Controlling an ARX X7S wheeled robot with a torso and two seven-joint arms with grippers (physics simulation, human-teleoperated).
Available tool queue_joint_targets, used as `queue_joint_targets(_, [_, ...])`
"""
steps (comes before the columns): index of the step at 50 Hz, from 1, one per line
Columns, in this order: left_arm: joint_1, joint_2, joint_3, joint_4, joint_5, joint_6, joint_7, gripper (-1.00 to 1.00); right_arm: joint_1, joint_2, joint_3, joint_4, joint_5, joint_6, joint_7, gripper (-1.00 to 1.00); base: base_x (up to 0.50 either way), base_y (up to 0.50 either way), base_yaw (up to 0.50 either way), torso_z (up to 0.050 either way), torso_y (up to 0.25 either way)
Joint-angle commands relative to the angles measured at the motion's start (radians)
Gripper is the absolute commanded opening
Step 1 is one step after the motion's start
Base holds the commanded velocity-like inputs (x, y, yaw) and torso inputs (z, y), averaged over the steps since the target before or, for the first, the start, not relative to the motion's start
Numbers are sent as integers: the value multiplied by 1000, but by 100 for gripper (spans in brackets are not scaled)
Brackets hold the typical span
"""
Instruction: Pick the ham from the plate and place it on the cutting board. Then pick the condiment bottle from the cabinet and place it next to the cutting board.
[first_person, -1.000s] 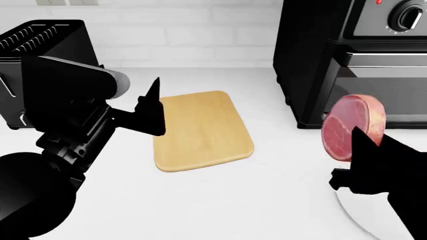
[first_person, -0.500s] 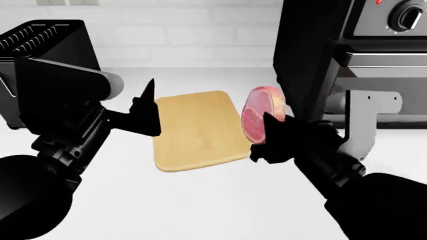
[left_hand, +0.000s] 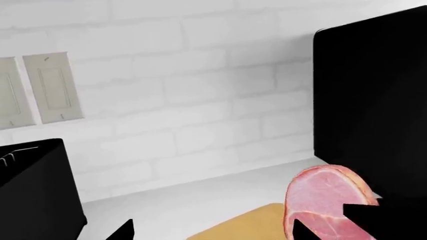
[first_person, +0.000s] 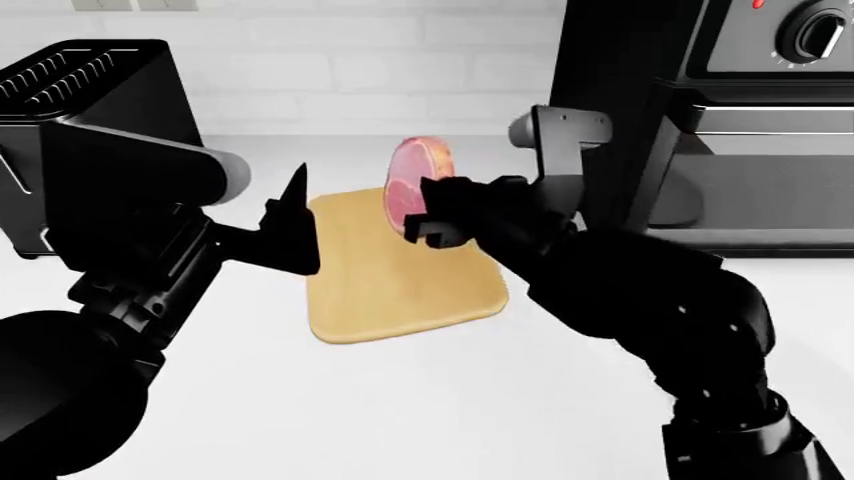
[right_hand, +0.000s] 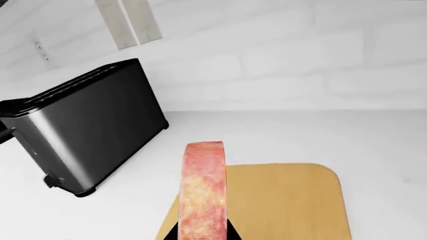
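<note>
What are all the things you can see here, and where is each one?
Thick round pink ham slice with reddish rind: one, pink, held on edge above the board's far end.
Flat light tan wooden cutting board: one, tan, on the white counter's middle.
Shiny black toaster: one, black, at the counter's left by the wall.
Big black oven with a knob: one, black, at the right.
Pale wall switch plates: two, off-white, on the white brick wall.
White counter: one, white, under everything.
Right end effector: one, black, shut on the ham.
Left end effector: one, black, over the board's left edge; open or shut unclear.
</note>
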Motion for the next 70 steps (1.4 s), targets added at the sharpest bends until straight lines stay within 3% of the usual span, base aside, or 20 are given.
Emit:
queue_joint_targets(1, [11,-14,20,-12,15,27,7,100,105,-98,-103,257,-113,-71,-167,-100,0,0,0,0,0])
queue_joint_targets(29, [15,-26,29,-25,1,46,-3,100,138,-152,-116,362,-67,-33,-107,-100,0,0,0,0,0])
queue_joint_targets(59, [12,-32,28,-27,-31,54,-26,100,137,-129,-158,367,-47,20,-46,-100,0,0,0,0,0])
queue_joint_targets(60, [13,-33,28,-28,-31,56,-26,100,136,-127,-158,367,-46,22,-44,100,0,0,0,0,0])
queue_joint_targets(70, [21,-37,32,-29,-31,69,-28,100,130,-105,-162,364,-43,25,-24,100,0,0,0,0,0])
